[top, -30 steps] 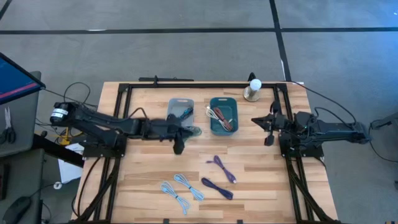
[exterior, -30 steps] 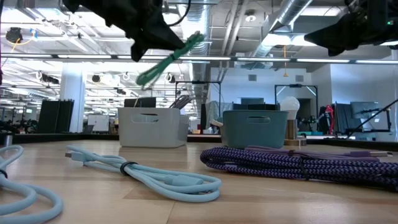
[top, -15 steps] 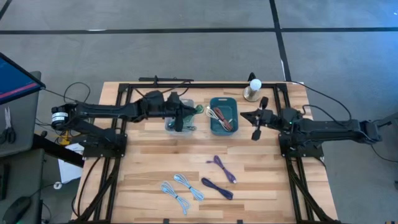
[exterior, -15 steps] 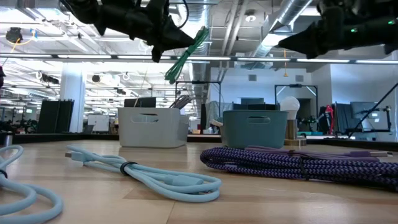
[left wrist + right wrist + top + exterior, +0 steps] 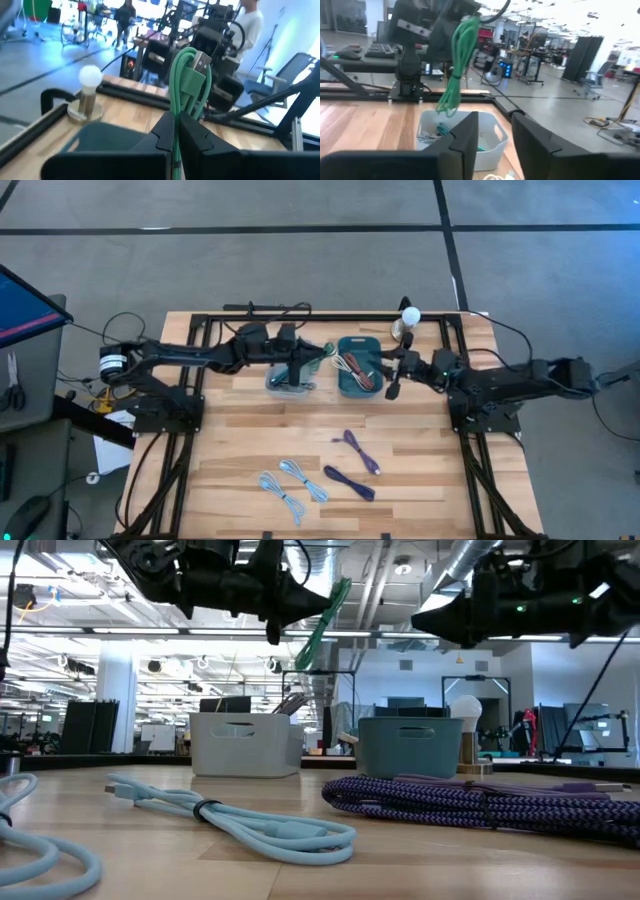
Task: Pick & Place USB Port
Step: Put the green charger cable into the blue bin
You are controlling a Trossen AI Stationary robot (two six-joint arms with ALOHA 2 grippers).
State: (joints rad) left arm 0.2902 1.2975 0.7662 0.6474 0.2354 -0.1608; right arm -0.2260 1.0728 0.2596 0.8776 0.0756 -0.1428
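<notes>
Midway: left gripper point(image 5: 308, 360) clamped on green cable point(image 5: 325, 623), hanging above grey bin point(image 5: 291, 364); right gripper point(image 5: 392, 372) parted, empty, beside teal bin point(image 5: 359, 365); blue cables point(image 5: 292, 488) and purple cables point(image 5: 351, 462) left on table point(image 5: 230, 440)

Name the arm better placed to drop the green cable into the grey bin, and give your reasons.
Left. The left gripper is shut on the green cable, holding it above the grey bin. The right gripper is open and empty, beside the teal bin.
</notes>
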